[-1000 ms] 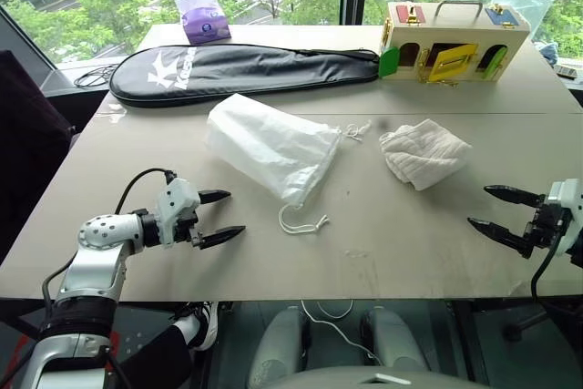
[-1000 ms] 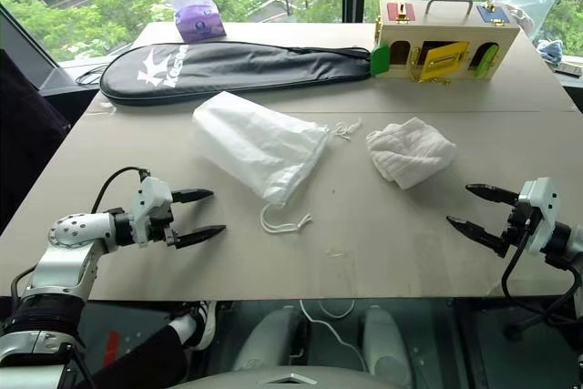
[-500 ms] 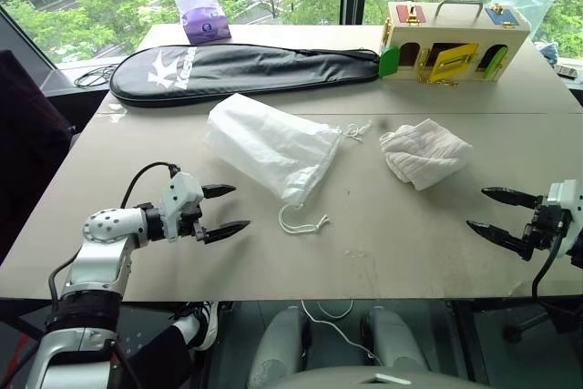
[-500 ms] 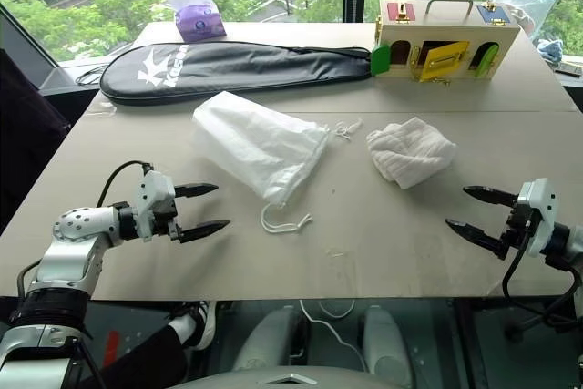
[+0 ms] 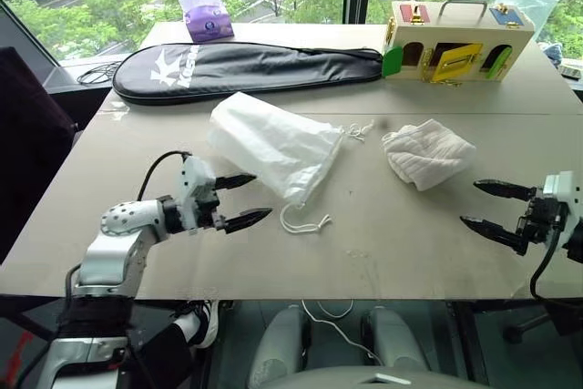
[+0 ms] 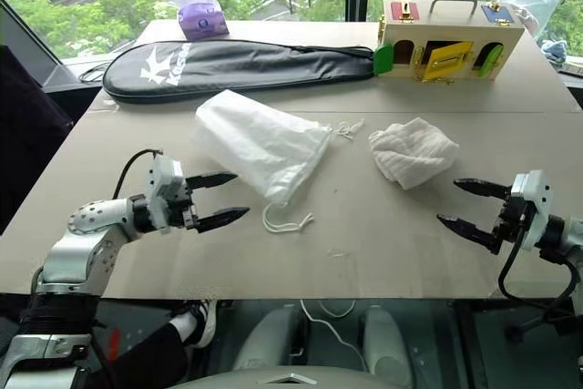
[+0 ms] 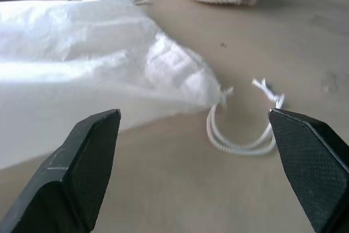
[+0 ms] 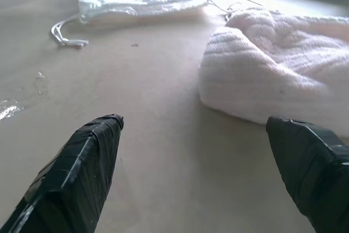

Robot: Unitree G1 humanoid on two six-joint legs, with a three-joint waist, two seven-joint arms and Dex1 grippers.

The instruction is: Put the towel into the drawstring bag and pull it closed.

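The drawstring bag (image 5: 271, 145) lies flat in the middle of the table, its gathered mouth toward me with a loop of white cord (image 5: 305, 220) beside it. To its right rests the crumpled white towel (image 5: 426, 154). My left gripper (image 5: 247, 199) hovers open just left of the bag's mouth, pointing right at the cord (image 7: 242, 137). Over at the table's right edge, my right gripper (image 5: 482, 204) is open, pointing left, a short way in front of the towel (image 8: 283, 75). Neither holds anything.
A long black racket cover (image 5: 246, 66) lies across the far side. A purple tissue pack (image 5: 207, 15) sits behind it at the far left. A wooden latch box (image 5: 453, 41) stands at the far right. The table's near edge (image 5: 328, 287) is close below both grippers.
My left gripper has moved right and a little up, closing in on the bag's mouth and cord. The right gripper has edged slightly left. Bag and towel lie as before.
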